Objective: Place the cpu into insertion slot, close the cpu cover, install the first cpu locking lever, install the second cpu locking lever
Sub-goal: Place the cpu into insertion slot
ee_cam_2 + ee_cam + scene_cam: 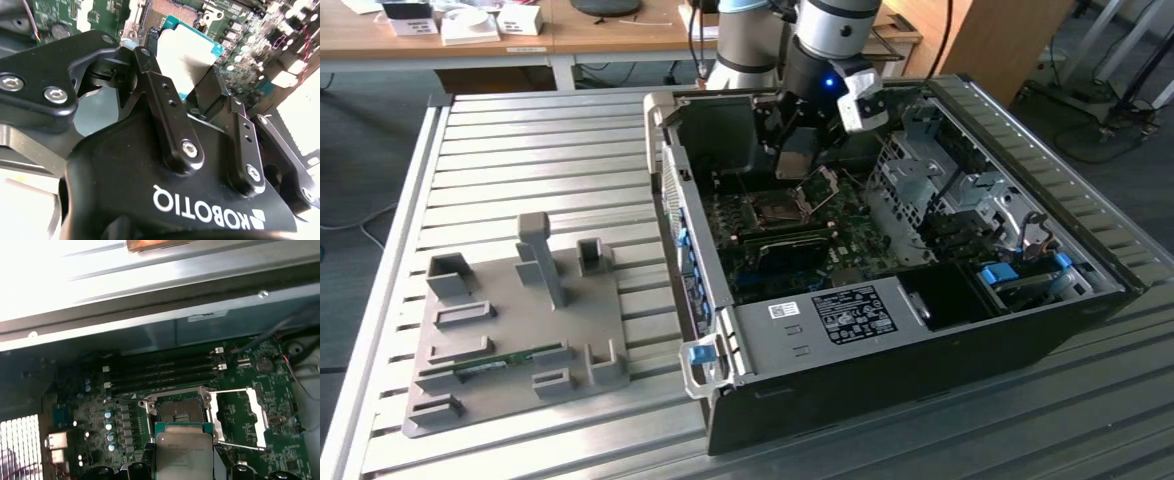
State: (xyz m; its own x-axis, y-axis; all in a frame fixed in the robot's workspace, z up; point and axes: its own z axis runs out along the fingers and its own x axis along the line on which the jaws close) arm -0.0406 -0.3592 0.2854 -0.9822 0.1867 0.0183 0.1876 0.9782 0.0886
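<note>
We see the gripper pinching the cpu by two opposite edges, silver face turned toward both wrist cameras. Being square, it shows no long axis; its edges sit roughly square to the slot. It hangs above the board, near the slot, not in it. The cover stands swung open at the slot's side. The case lies open on a slatted metal table, near a grey fixture. A wooden desk stands behind.
</note>
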